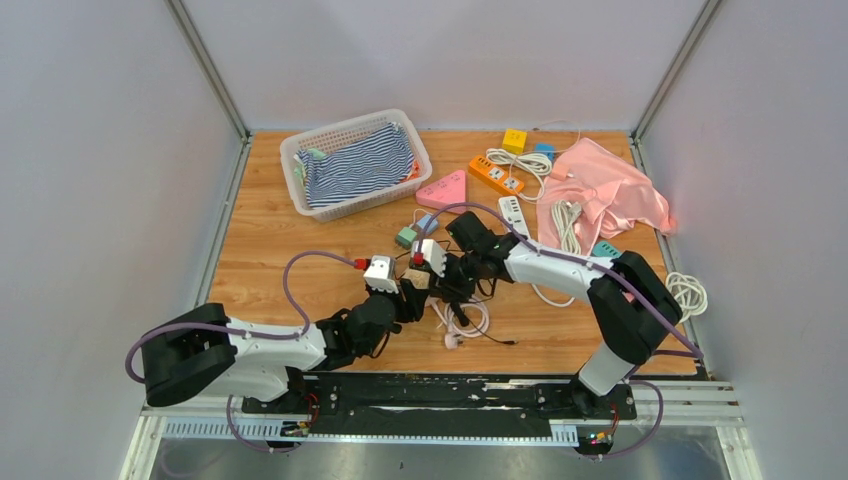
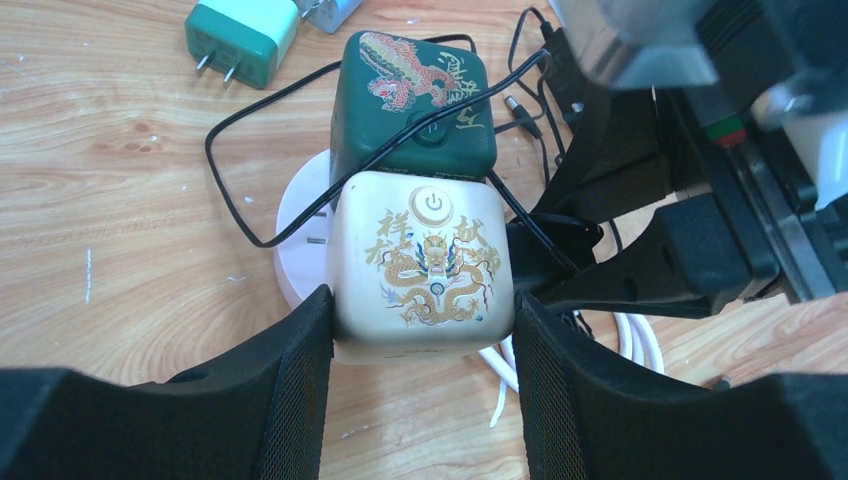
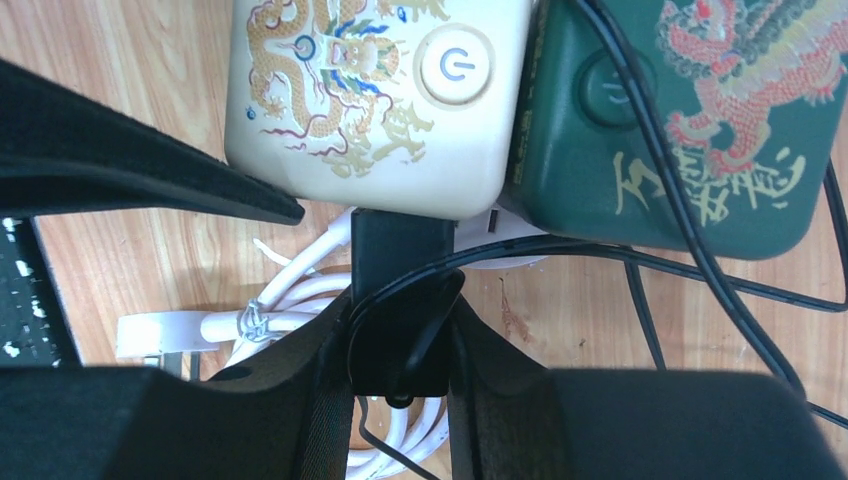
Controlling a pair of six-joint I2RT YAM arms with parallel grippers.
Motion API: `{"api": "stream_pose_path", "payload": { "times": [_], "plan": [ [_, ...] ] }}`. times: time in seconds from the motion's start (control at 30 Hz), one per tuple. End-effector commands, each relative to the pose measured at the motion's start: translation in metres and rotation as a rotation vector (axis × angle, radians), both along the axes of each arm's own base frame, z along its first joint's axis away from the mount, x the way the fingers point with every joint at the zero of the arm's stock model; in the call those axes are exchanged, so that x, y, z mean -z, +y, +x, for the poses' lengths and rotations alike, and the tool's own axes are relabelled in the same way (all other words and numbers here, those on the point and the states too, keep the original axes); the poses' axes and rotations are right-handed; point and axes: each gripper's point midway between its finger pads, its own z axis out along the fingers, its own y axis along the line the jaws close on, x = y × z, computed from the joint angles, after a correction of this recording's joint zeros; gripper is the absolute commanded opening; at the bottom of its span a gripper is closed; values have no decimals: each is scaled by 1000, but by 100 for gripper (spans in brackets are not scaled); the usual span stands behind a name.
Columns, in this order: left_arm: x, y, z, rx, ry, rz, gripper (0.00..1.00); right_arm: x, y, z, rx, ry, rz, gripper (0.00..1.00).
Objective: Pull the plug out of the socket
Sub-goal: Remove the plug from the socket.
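The socket is a cream cube with a gold dragon and a power button, lying on the wooden table. My left gripper is shut on it, one mesh pad against each side. A black plug sits against the side of the cream cube, with its thin black cord looping away. My right gripper is shut on that plug. In the top view the two grippers meet near the table's middle front. The plug's prongs are hidden.
A green cube with a red dragon touches the cream one. A white disc lies under both. A green-white charger and a coiled white cable are close. Farther back are a basket, power strips and pink cloth.
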Motion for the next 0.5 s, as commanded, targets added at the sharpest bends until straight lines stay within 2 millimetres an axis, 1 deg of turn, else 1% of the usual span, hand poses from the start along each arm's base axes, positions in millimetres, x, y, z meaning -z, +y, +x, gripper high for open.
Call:
{"api": "stream_pose_path", "payload": {
  "times": [0.0,0.03,0.1,0.2,0.23,0.3,0.37,0.4,0.47],
  "plan": [
    [11,12,8,-77,29,10,0,9,-24,-24,34,223,25,0],
    [11,12,7,-75,30,9,0,8,-25,-23,40,231,37,0],
    [11,12,7,-74,30,8,0,5,-17,-32,16,257,72,0],
    [11,12,7,-74,31,7,0,7,-1,-54,-55,268,61,0],
    [11,12,7,-76,32,6,0,6,6,-65,-94,264,53,0],
    [11,13,7,-81,31,4,0,5,14,-76,-142,243,44,0],
    [12,14,7,-84,33,5,0,1,16,-76,-158,211,40,0],
    [12,14,8,-84,34,7,0,1,13,-71,-150,188,32,0],
    [12,13,8,-83,35,13,0,2,2,-54,-108,150,20,0]
  ]
}}
